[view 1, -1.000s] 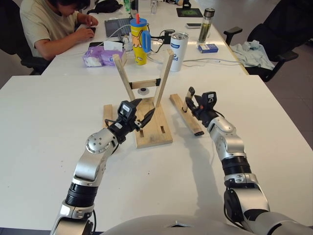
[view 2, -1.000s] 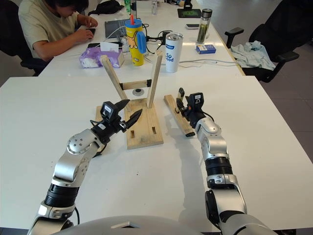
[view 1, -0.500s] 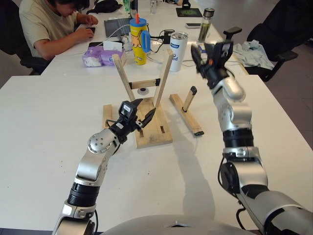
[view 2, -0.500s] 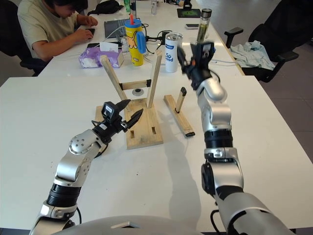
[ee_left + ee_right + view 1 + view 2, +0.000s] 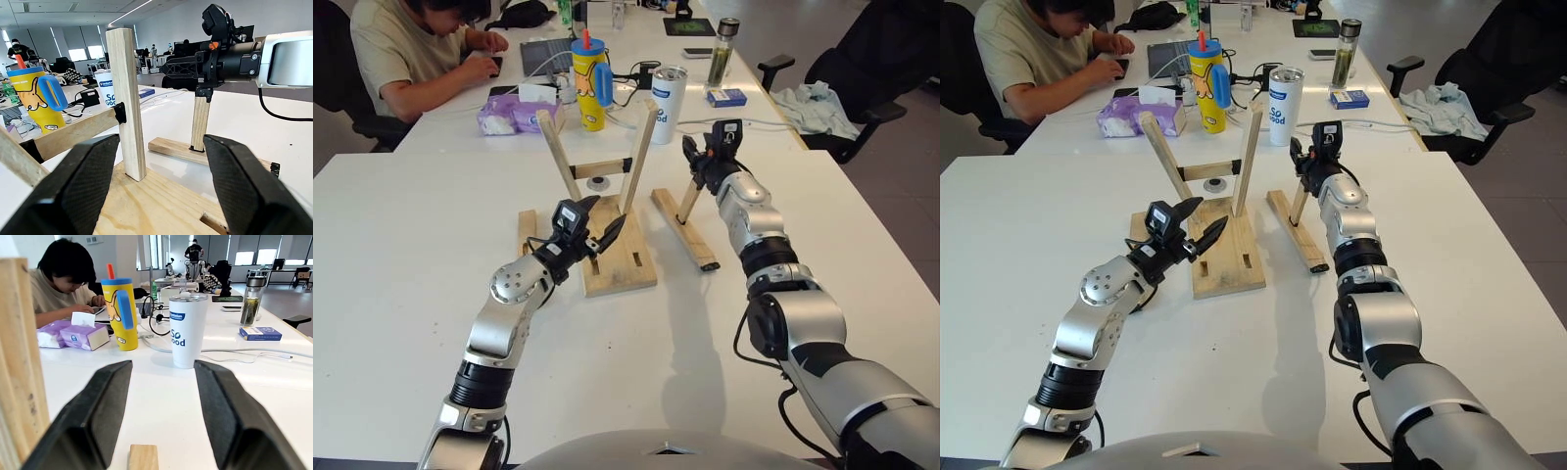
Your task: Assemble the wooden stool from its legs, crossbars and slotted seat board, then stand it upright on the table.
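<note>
The slotted seat board (image 5: 625, 259) lies flat mid-table. Two legs (image 5: 642, 155) stand on its far end, splayed apart and joined by a crossbar (image 5: 603, 167). My left gripper (image 5: 607, 211) hovers open just above the board's near-left part, facing the nearer leg (image 5: 128, 103). To the right a third leg (image 5: 687, 233) lies flat, and a short crossbar (image 5: 688, 201) stands upright on it. My right gripper (image 5: 697, 164) is open right above that crossbar's top end (image 5: 143, 458), its fingers pointing level. Another wooden piece (image 5: 528, 229) lies left of the board.
Behind the stool parts stand a yellow cup (image 5: 591, 82), a white tumbler (image 5: 671, 103), a tissue pack (image 5: 508, 113) and loose cables (image 5: 744, 121). A small dark disc (image 5: 599, 182) lies between the standing legs. White table stretches left, right and toward me.
My right gripper left the lying leg, swung up high at the back, then came down over the short crossbar, which now stands upright. The left arm barely moved.
</note>
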Available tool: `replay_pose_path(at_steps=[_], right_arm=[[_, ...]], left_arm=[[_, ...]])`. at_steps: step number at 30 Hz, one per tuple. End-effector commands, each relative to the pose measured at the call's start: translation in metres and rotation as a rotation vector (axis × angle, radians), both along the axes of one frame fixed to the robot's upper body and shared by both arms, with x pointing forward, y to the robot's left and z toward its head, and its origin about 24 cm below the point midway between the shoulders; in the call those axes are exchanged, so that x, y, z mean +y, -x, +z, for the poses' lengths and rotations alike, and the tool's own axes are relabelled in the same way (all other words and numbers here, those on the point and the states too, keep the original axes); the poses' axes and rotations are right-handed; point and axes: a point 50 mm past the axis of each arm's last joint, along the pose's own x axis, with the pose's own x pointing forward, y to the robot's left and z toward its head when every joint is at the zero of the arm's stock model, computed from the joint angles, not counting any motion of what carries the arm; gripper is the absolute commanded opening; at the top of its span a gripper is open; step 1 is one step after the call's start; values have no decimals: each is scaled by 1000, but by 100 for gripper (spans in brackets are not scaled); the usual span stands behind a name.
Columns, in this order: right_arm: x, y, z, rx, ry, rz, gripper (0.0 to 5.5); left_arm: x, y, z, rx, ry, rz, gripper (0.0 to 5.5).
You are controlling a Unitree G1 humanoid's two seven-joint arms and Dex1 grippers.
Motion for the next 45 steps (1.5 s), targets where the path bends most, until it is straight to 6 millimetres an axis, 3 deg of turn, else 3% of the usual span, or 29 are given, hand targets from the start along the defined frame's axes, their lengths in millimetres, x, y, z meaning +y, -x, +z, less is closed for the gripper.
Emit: replay_pose_path(at_steps=[1,5,10,14,16,17,19,22,25,31,33,38,45], right_arm=[[-2,24,-73,284,48,10,235],[-9,15,-46,110,78,-12,235],[-10,11,29,-342,76,-9,235],[4,25,82,-547,107,65,235],[14,41,91,-566,75,174,235],[18,50,88,-538,60,239,235],[19,79,58,-371,28,419,235],[-5,127,4,-73,-31,552,235],[-38,144,-29,116,-26,496,287],[-59,139,-56,275,77,369,388],[-57,133,-59,293,81,357,388],[-55,111,-66,333,112,279,388],[-48,88,-76,408,146,256,388]], left_arm=[[4,-4,3,-10,-8,15,317],[4,-3,1,-3,-5,18,317],[3,-3,0,1,-2,13,317],[5,-2,-1,1,1,24,317],[6,-2,-1,1,-5,22,317],[6,0,-2,5,-12,15,317],[6,5,-5,5,-34,-32,317],[5,16,-5,8,-44,-137,317],[4,27,-8,35,-65,-219,317],[3,34,-30,15,-352,-293,317],[5,36,-44,0,-489,-305,317],[8,36,-56,-25,-628,-331,317],[14,30,-67,-21,-725,-330,317]])
